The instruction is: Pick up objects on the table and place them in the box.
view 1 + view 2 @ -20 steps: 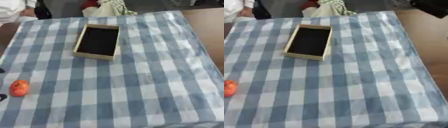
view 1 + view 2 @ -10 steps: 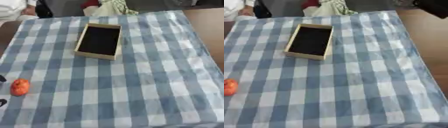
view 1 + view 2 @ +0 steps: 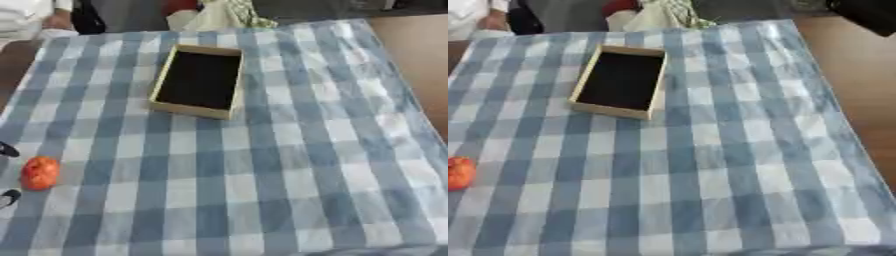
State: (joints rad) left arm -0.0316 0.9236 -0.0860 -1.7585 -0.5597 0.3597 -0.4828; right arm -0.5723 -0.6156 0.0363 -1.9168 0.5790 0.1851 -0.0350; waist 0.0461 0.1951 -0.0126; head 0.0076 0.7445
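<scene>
Left hand first: only two dark tips show at the very left edge of the left eye view, one above the orange-red object and one below it. They sit on either side of it with gaps showing, not touching as far as I can see. Whether the fingers are spread or curled, I cannot tell; too little of the hand is in shot. The right hand? A dark shape sits in the upper right corner of the right eye view, possibly part of that arm, but no hand can be made out there.

Moving outward, the orange-red object lies on the blue-and-white checked cloth near the left edge of the counter, rounded, resting on the cloth and not lifted. It is well apart from the box, which sits toward the far side, a shallow tan-walled tray with a dark inside, lying a little askew to the checks.

The box looks empty: nothing shows against that dark bottom. So by my reading the task is at its start. Nothing has been placed, one object is visible on the cloth, and it is yet to be grasped, carried across to the far side and set down inside. No other loose objects show on the cloth.
</scene>
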